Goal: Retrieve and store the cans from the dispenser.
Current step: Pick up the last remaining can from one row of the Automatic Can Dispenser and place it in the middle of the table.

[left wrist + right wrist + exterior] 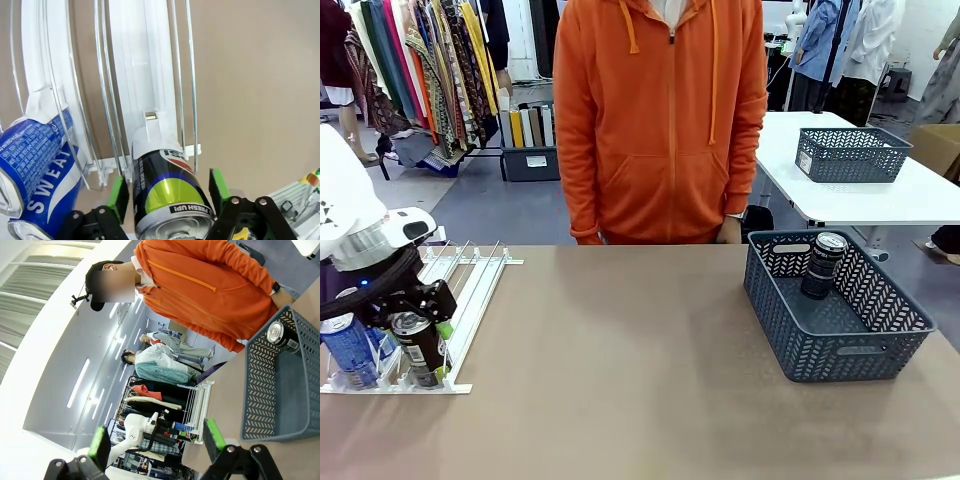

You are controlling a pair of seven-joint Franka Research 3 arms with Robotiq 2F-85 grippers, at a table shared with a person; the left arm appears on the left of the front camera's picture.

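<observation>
The dispenser (470, 290), a white rack of rail lanes, lies at the table's left. At its front end stand two blue cans (350, 352) and a dark can (418, 348) with yellow-green marks. My left gripper (415, 335) straddles the dark can (167, 192) from above. Its green pads (119, 197) sit close on either side, with a thin gap on one side. The blue cans stand one lane over. My right gripper (157, 445) is raised and open, holding nothing. Another dark can (823, 265) stands in the grey basket (840, 350).
A person in an orange hoodie (660, 120) stands at the table's far edge, hands low. The grey basket (272, 405) sits at the right of the table. A second grey basket (850, 155) rests on a white table behind.
</observation>
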